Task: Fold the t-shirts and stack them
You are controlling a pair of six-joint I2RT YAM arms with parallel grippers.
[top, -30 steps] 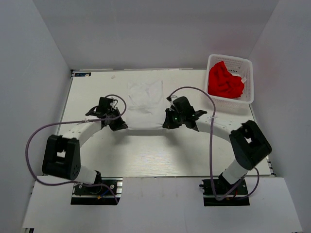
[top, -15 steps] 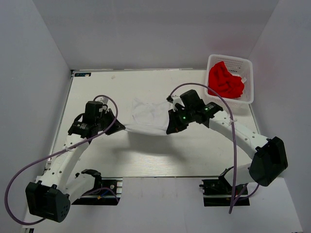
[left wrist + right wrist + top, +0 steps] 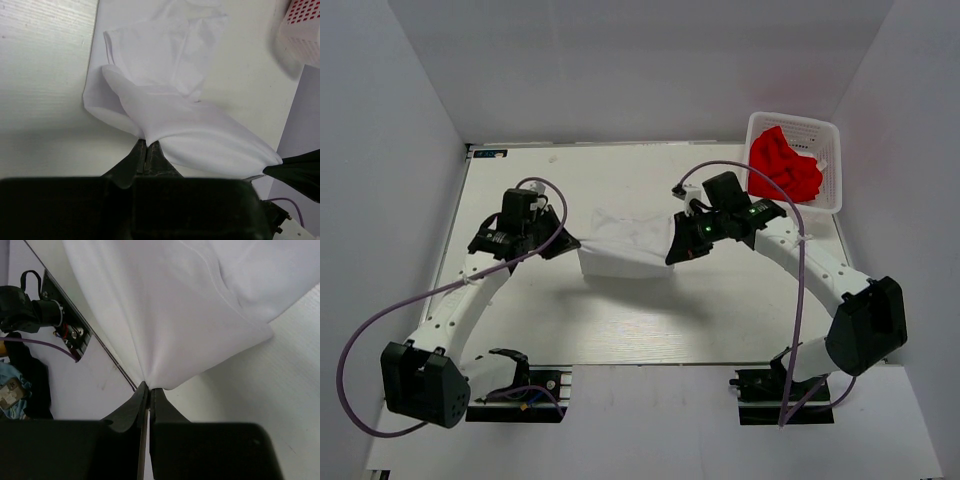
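**Position.** The white t-shirt (image 3: 625,245) is on the desk (image 3: 650,320), well apart from the basket (image 3: 832,160), off to that basket's left and nearer the arm bases. The red t-shirt (image 3: 782,168) lies crumpled inside the basket, untouched.

**Claws.** The left claw (image 3: 148,150) is pressed together on one corner of the white t-shirt's edge. The right claw (image 3: 149,390) pinches the opposite corner in the same way. The cloth between them is raised off the desk and sags slightly. The rest of the garment lies flat on its basket-ward, far side.

**Step in hand, as judged.** A fold of the held edge over the part lying flat.

**Recommendations.**
- Move both claws at the same height and pace, so the held edge remains straight and parallel to the basket's near wall.
- Hold light tension across the span; slack would set a crease into the fold.
- Lower the edge onto the flat cloth before parting the fingers.
- Match the corners; a skewed fold would spoil the later stacking with the red t-shirt.
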